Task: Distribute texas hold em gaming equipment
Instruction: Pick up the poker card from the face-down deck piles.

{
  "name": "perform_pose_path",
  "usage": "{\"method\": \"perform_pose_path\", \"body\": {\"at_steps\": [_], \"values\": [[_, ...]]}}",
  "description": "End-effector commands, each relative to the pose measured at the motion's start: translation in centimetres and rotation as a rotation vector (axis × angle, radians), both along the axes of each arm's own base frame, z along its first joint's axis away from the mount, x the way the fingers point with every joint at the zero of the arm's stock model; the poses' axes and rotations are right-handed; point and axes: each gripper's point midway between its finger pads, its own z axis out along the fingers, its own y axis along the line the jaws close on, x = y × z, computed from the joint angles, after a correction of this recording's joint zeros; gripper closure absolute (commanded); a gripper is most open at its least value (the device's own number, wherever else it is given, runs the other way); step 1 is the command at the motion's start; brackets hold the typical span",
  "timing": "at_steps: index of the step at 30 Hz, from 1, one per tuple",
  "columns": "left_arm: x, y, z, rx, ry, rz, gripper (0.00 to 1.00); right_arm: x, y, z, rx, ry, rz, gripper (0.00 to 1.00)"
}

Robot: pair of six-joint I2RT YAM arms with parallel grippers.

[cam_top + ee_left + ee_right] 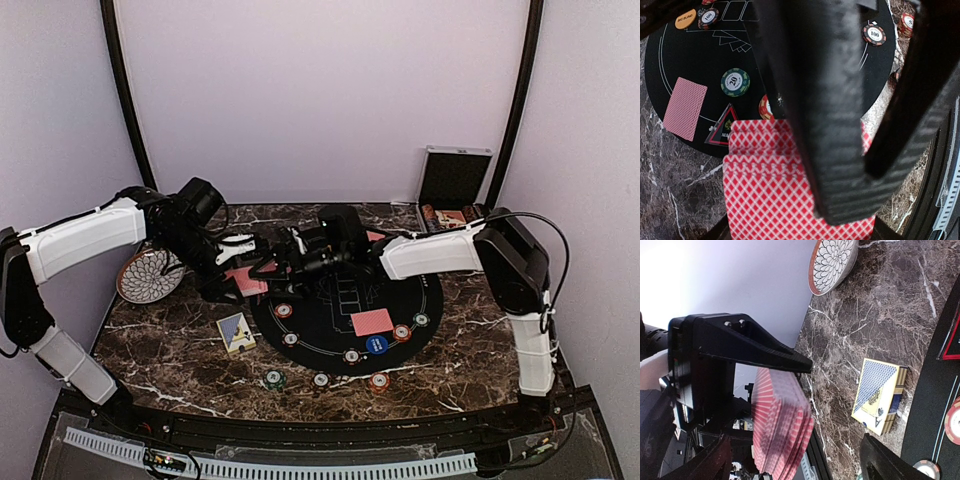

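Top external view: a dark brown marble-patterned surface (170, 370) veined in white, glossy, with a curved near edge, enclosed by plain pale lilac walls (320, 90). A round black felt mat (340, 325) printed with thin white card outlines lies at its centre. One single red-backed card (372, 322), flat and rectangular with a fine lattice print, rests on the mat's right half. Small round poker chips (401, 332) with white edge marks are spread along the mat's near arc, and a few lie on the marble just beyond it. In the left wrist view a green chip (735, 81) reads 20, and an orange disc (685, 19) reads BIG BLIND. A blue-and-yellow card box (880, 395) lies flat on the marble left of the mat. A patterned white plate (832, 262) with a reddish rim sits at the far left, and a silver hinged case (455, 180) stands open at the far right.

Both white-shelled arms fold inward and meet over the mat's far left rim. The left end effector (236, 262) is clamped on the deck of red-backed cards (770, 200), which is slightly fanned and raised off the surface. The right end effector (796, 440) has its black fingers spread wide facing the deck, gripping nothing.
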Motion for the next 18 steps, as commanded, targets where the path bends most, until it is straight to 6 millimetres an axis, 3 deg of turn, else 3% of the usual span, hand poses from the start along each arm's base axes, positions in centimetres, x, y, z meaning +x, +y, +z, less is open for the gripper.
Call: {"method": "perform_pose_path", "body": {"at_steps": [1,9,18], "values": [[0.0,-0.5,1.7,-0.040,-0.013,-0.016,1.00,0.0,1.5,1.7,0.072,-0.014,0.018,0.10],[0.0,-0.6,1.8,-0.043,-0.013,-0.016,1.00,0.2,3.0,2.0,0.115,0.020,0.030,0.06],[0.0,-0.8,2.3,-0.057,-0.015,-0.017,1.00,0.9,5.2,0.3,0.104,0.075,0.021,0.05]]}}
